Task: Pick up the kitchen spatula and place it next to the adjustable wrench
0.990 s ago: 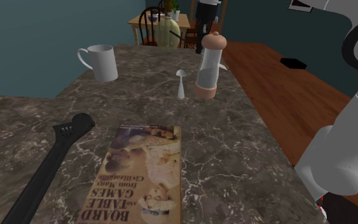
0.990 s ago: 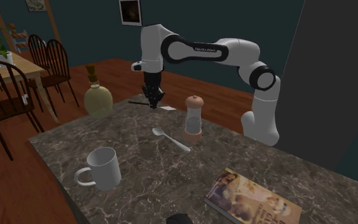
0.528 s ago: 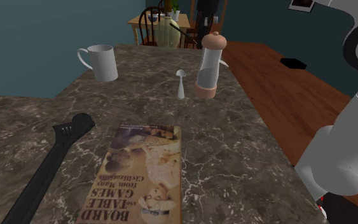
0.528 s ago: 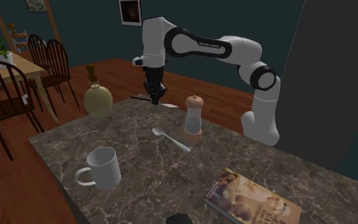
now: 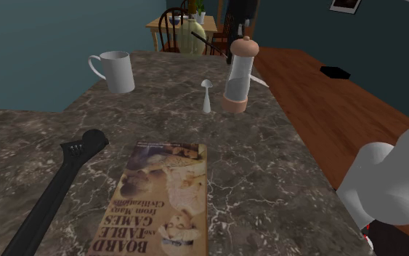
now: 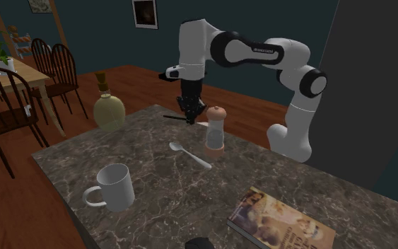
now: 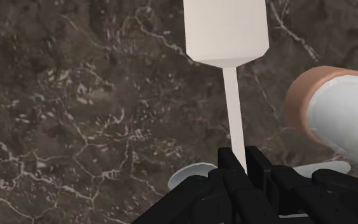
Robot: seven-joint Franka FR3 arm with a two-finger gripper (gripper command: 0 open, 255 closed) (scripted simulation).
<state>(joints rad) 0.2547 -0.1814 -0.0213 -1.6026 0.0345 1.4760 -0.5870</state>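
Below pincer (image 7: 240,158) gripping spatula (image 7: 225,28): marble table (image 5: 282,167); wood floor (image 5: 341,102), teal walls (image 5: 35,36).

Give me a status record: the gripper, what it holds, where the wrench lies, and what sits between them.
gripper state: gripper shut on the spatula, clasping its thin shaft
spatula position: held above the marble table, close beside the pepper grinder
wrench: black wrench flat on the table at the shoulder view's lower left, beside the book
in between: spoon, white mug
placement: not yet done
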